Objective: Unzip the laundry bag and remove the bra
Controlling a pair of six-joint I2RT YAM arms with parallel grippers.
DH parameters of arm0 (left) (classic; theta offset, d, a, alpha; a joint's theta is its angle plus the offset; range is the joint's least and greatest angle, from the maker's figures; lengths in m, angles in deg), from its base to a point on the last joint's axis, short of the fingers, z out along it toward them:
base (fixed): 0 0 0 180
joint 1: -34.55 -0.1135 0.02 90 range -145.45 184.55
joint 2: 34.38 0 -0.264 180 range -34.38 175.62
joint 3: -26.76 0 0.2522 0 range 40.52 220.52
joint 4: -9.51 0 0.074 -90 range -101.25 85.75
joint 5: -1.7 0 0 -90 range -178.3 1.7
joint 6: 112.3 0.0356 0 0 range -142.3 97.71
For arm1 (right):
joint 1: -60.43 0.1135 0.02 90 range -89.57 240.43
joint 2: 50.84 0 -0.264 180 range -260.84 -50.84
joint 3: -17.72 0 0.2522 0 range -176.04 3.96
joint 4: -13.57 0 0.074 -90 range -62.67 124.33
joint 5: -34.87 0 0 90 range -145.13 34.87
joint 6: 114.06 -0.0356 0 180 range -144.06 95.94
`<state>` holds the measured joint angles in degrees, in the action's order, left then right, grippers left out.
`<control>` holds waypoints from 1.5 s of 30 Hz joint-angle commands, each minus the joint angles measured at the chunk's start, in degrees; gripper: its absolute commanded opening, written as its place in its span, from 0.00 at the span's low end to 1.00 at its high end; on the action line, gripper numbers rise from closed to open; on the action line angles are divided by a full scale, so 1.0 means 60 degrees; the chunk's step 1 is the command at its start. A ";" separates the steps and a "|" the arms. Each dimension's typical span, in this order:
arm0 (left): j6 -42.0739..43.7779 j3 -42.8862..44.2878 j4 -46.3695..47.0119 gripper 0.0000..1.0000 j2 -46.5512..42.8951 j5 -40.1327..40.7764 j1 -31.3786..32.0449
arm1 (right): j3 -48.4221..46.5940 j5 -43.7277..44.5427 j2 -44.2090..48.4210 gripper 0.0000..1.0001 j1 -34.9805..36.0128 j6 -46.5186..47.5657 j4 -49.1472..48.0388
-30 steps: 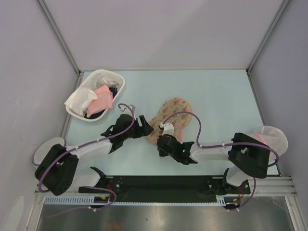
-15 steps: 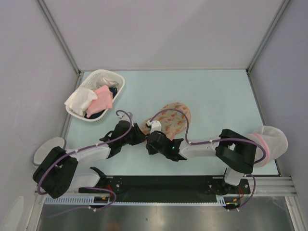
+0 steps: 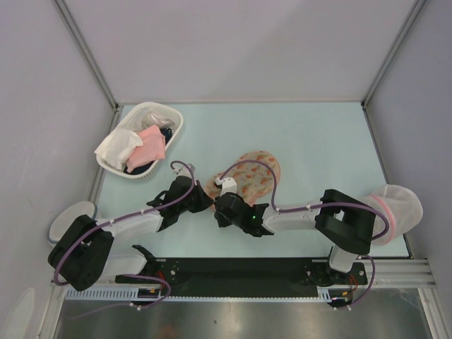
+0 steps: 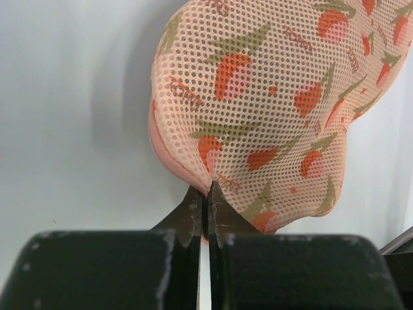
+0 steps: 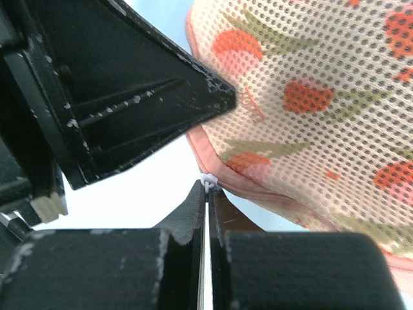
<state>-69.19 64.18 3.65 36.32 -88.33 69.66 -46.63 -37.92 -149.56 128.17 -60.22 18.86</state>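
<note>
The basket [image 3: 178,126] is holding a white cloth [image 3: 116,147] and a pink cloth [image 3: 150,145]. The bag [image 3: 252,173] is lying on the bench [image 3: 318,141]. The left claw [image 4: 205,192] is pinching the bag's near edge tight. Just beside it, the right claw [image 5: 208,194] is squeezing the little white zip pull [image 5: 207,181].

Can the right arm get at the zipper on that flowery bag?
Likely yes: the right fingers are shut on what looks like the white zipper pull at the bag's pink edge.
</note>
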 commanded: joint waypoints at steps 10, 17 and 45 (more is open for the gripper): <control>0.0638 0.0539 -0.0247 0.00 -0.0196 0.0592 -0.0330 | 0.1164 0.0954 0.1511 0.00 0.0033 -0.0520 0.0386; 0.0770 0.0700 -0.0306 0.00 -0.0093 0.0591 -0.0417 | 0.1751 0.1159 0.2024 0.00 -0.0217 -0.0784 0.0547; 0.2029 0.2090 -0.0467 0.03 0.1136 0.0972 -0.0564 | 0.1928 0.0984 0.2259 0.00 -0.0510 -0.0711 0.0665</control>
<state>-61.67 71.65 -0.98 40.71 -87.17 67.52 -34.52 -32.17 -137.71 125.11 -64.55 21.51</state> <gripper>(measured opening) 0.017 0.018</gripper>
